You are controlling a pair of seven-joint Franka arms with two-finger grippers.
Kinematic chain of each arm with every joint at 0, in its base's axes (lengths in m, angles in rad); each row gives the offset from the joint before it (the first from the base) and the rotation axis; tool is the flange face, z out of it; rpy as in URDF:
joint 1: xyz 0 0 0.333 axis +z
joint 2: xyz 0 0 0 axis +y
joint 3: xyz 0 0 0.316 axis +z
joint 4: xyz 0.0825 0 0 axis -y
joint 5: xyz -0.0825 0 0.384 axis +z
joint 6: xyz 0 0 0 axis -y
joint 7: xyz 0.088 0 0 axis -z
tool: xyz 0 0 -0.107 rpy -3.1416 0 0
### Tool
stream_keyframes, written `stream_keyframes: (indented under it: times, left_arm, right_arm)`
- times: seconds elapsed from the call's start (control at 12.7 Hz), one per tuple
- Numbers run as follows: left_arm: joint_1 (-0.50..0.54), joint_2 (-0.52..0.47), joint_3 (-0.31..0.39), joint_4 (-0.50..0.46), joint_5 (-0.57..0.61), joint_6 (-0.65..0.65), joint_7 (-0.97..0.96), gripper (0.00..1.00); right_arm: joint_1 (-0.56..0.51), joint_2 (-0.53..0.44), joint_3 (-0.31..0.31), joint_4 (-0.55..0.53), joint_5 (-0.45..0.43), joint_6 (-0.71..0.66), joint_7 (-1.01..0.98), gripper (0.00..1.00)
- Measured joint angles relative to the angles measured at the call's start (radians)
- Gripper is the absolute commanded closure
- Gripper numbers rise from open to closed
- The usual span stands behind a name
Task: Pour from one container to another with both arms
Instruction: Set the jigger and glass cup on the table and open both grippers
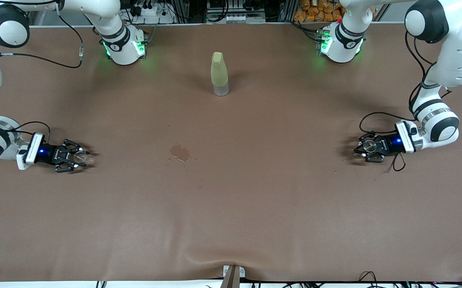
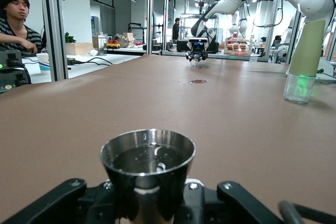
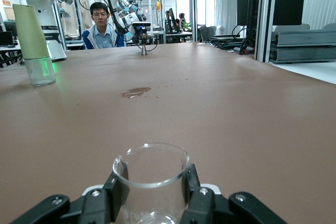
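- Tool of left arm [image 1: 362, 149] low at its end of the brown surface [image 1: 231, 208], clamped on the silvery metal hourglass measuring cup [image 2: 147, 167], rim upright, liquid inside.
- Right tool [image 1: 75, 157], well apart, clamped on the tiny clear glass-like cup [image 3: 151, 181]; looks emptied, likely being set down.

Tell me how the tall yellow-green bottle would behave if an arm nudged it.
The bottle stands tall on a narrow base, so a push near its top would probably tip it. Its smooth tapered sides look slippery. Little seems to be inside, so it is likely light.
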Motion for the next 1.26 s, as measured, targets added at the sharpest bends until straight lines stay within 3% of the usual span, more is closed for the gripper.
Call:
stream_keyframes:
  times: [0.08,0.32,0.39,0.55,0.71,1.03,1.26]
  left_arm:
    - [0.000,0.001,0.000,0.000,0.000,0.000,0.000,0.40]
    - [0.000,0.001,-0.001,0.002,0.000,0.000,0.000,0.05]
    - [0.000,0.001,-0.001,0.002,0.000,0.000,0.000,0.00]
    - [0.003,0.001,0.000,0.003,0.000,0.000,-0.003,0.00]
    - [0.019,0.001,0.001,0.006,0.000,0.000,-0.014,0.00]
    - [0.085,0.000,0.004,0.080,0.090,0.000,-0.148,0.00]
    - [0.128,-0.012,0.008,0.223,0.179,0.000,-0.396,0.00]
  right_arm:
    - [-0.002,0.002,0.000,0.000,0.000,0.000,0.000,0.67]
    - [-0.002,0.019,0.003,0.001,0.000,-0.001,0.000,0.46]
    - [-0.002,0.023,0.004,0.001,0.000,-0.001,0.000,0.40]
    - [-0.002,0.024,0.005,0.007,0.000,-0.001,0.000,0.30]
    - [-0.002,0.024,0.007,0.026,0.000,-0.003,0.001,0.00]
    - [-0.002,0.015,0.009,0.075,0.001,-0.030,0.006,0.00]
    - [-0.002,-0.031,0.012,0.144,-0.003,-0.066,0.105,0.00]
